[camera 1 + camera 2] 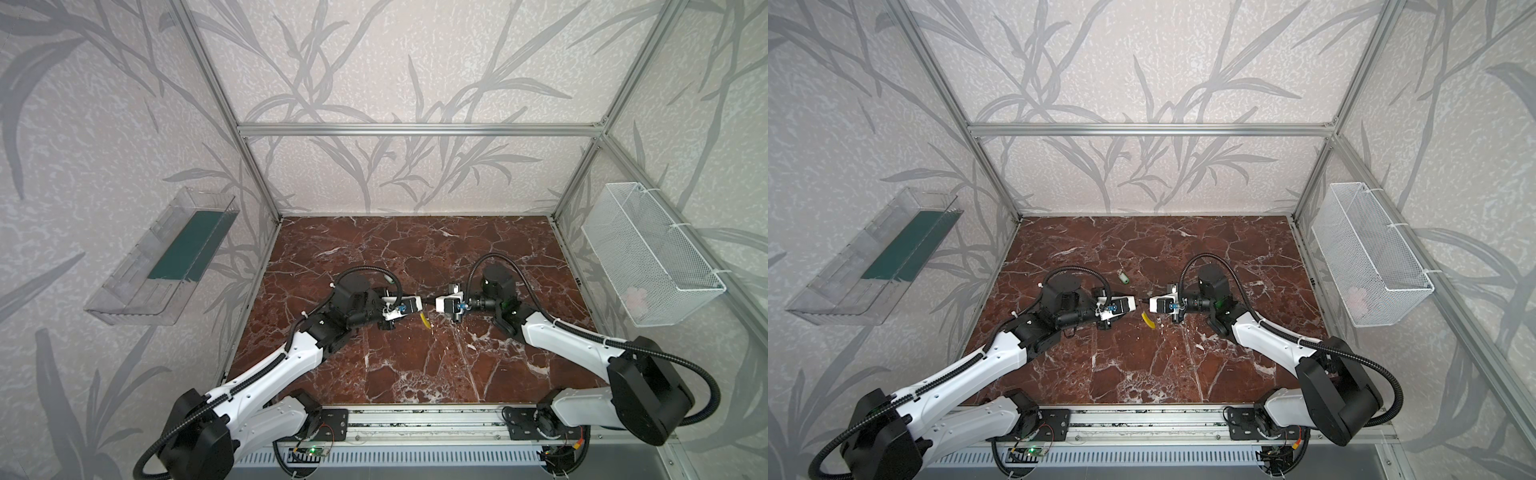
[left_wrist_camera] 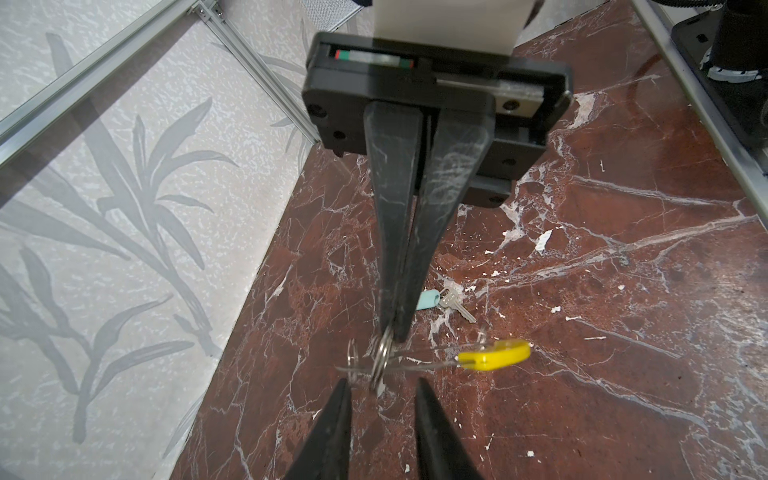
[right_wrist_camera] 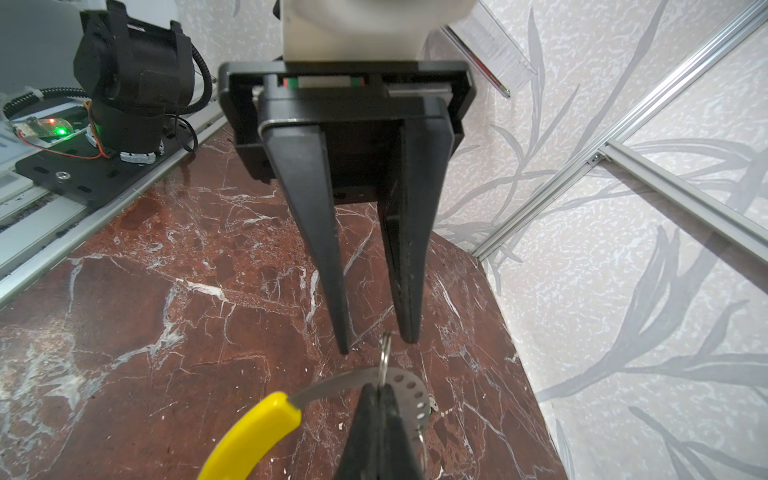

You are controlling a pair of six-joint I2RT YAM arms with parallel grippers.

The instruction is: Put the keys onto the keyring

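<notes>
The keyring (image 2: 494,354) is a thin grey metal band with a yellow sleeve (image 3: 257,432), held just above the marble between the two arms; in a top view only the sleeve (image 1: 1148,321) stands out. My right gripper (image 3: 378,392) is shut on the band, where a small wire ring (image 3: 385,353) stands up. My left gripper (image 2: 382,388) faces it tip to tip. It is open, its fingertips (image 3: 409,336) either side of that small ring without touching. One of the keys (image 2: 430,300), with a mint head, lies flat on the table (image 1: 1123,277) behind the left arm.
A clear plastic tray (image 1: 166,257) hangs on the left wall and a white wire basket (image 1: 652,257) on the right wall. Aluminium posts frame the marble table (image 1: 415,374). The arms' base rail (image 1: 415,428) runs along the front edge.
</notes>
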